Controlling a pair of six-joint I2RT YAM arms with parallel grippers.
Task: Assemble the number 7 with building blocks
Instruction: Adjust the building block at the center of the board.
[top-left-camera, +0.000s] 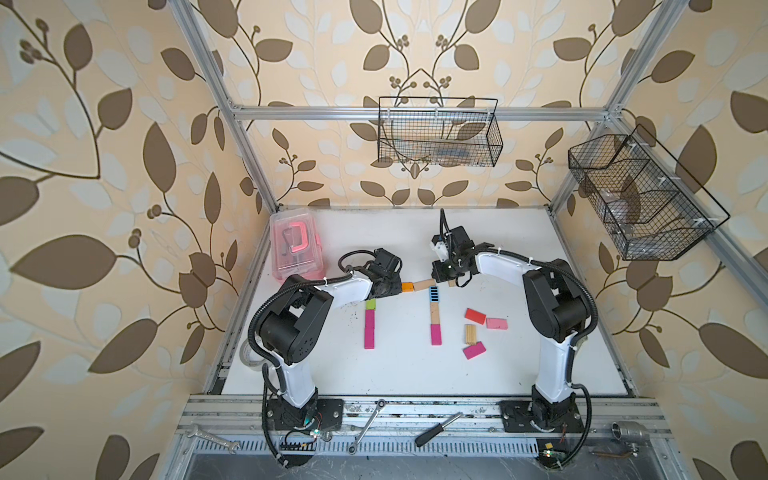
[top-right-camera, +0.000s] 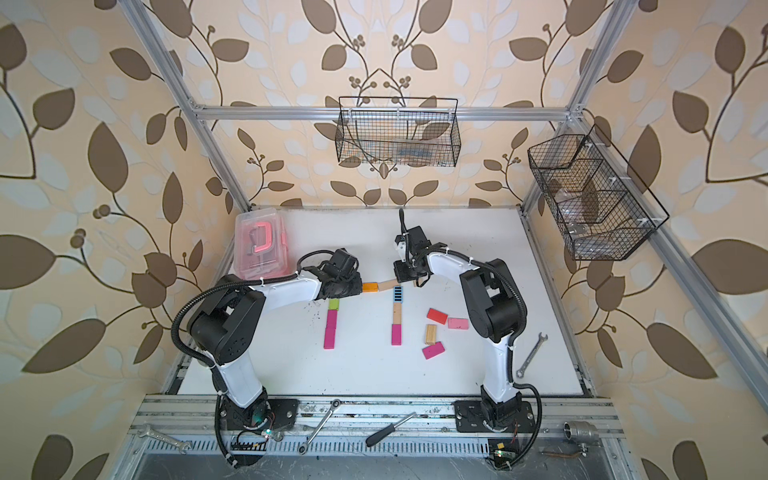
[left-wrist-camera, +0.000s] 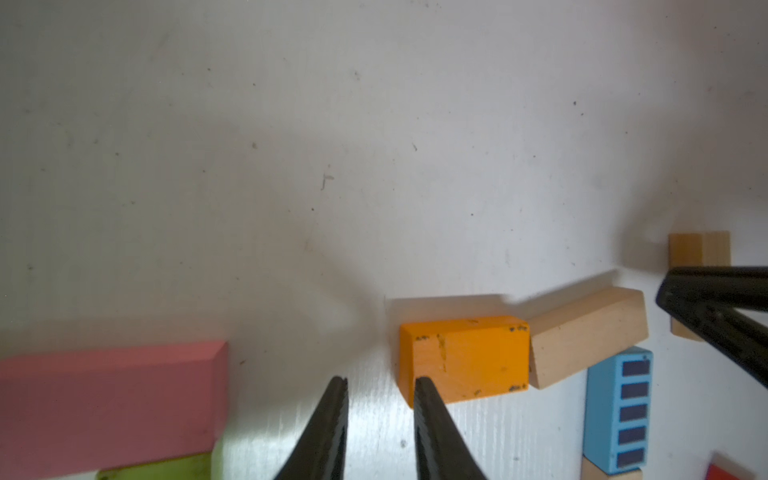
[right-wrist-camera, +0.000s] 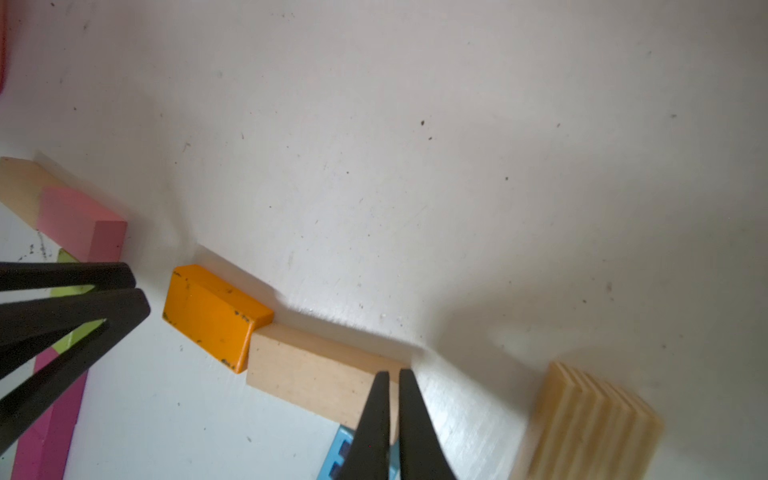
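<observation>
An orange block (top-left-camera: 407, 286) and a tilted plain wood block (top-left-camera: 424, 284) lie end to end across the table, above a column of blue striped (top-left-camera: 433, 295), wood (top-left-camera: 434, 313) and magenta (top-left-camera: 436, 334) blocks. My left gripper (left-wrist-camera: 380, 384) is open over bare table, one fingertip at the corner of the orange block (left-wrist-camera: 465, 357). A pink block (left-wrist-camera: 112, 399) and a lime green one (left-wrist-camera: 166, 467) lie beside it. My right gripper (right-wrist-camera: 390, 376) is shut, its tips over the far end of the plain wood block (right-wrist-camera: 311, 374). A ribbed wood block (right-wrist-camera: 594, 424) sits close by.
Loose red (top-left-camera: 475, 316), pink (top-left-camera: 496, 323), ribbed wood (top-left-camera: 470, 334) and magenta (top-left-camera: 474, 350) blocks lie at the right. A pink translucent box (top-left-camera: 293, 245) stands at the back left. Two wire baskets (top-left-camera: 438, 133) hang on the frame. A wrench (top-right-camera: 532, 355) lies by the right arm's base.
</observation>
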